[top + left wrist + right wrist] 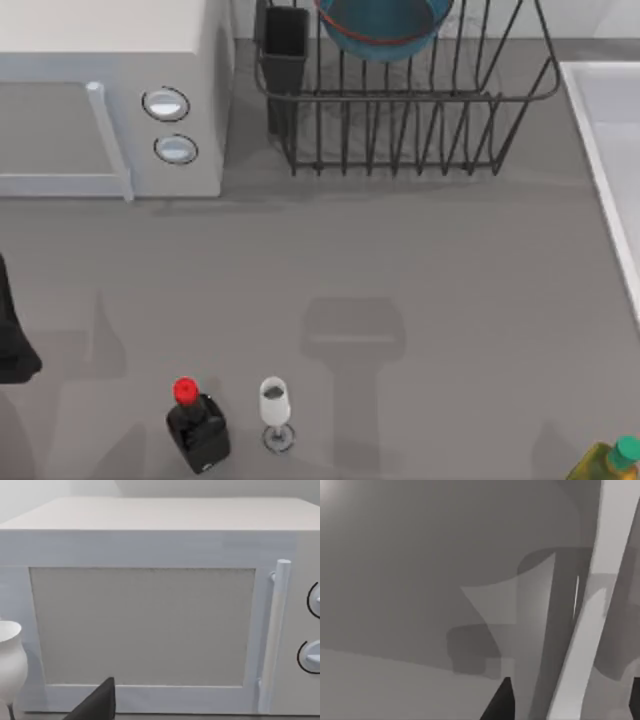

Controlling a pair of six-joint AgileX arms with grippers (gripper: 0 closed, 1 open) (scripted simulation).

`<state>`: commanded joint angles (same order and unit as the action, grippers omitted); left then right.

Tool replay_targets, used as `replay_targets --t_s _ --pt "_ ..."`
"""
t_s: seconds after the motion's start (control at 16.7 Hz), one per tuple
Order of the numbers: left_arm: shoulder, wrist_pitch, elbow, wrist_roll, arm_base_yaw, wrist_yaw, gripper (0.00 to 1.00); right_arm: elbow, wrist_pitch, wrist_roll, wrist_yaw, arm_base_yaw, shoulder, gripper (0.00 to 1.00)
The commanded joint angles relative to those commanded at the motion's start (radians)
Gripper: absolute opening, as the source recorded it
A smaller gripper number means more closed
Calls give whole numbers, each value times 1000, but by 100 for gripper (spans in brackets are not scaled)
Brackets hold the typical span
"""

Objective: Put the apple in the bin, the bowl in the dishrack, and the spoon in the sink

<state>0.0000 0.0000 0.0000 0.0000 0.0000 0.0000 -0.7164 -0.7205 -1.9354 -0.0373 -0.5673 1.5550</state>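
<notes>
The wide round blue bowl [382, 28] with its thin reddish-brown rim sits inside the large black wire dishrack [410, 110] at the far side of the grey table [400, 260], propped among the upright bars, just right of the rack's dark rectangular utensil cup [285, 45]. At the right edge lies the light grey-white rectangular sink [610, 130] with its raised pale rim; the right wrist view looks along that rim [600, 590] and the grey table beside it.

The white microwave [110, 100] with two round knobs stands at the far left, its door closed (the left wrist view faces this door [145, 625] squarely, with a white rounded vessel [10, 662] at the edge). Along the near edge stand a black bottle [197, 430] with a red cap, a clear wine glass [275, 410] just to its right, and at the near right corner a yellow bottle [605, 462] with a green cap.

The left arm [12, 340] is a dark shape at the left edge. Whether either gripper's fingers are apart or closed, I cannot tell.
</notes>
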Motion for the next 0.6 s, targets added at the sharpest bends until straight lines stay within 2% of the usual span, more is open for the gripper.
replay_targets --t_s 0.42,0.6 --pt "0 0 0 0 0 0 100 -204 -352 -9 0 0 -126 0" --pt "0 0 0 0 0 0 100 -252 -411 -6 0 1 -161 0"
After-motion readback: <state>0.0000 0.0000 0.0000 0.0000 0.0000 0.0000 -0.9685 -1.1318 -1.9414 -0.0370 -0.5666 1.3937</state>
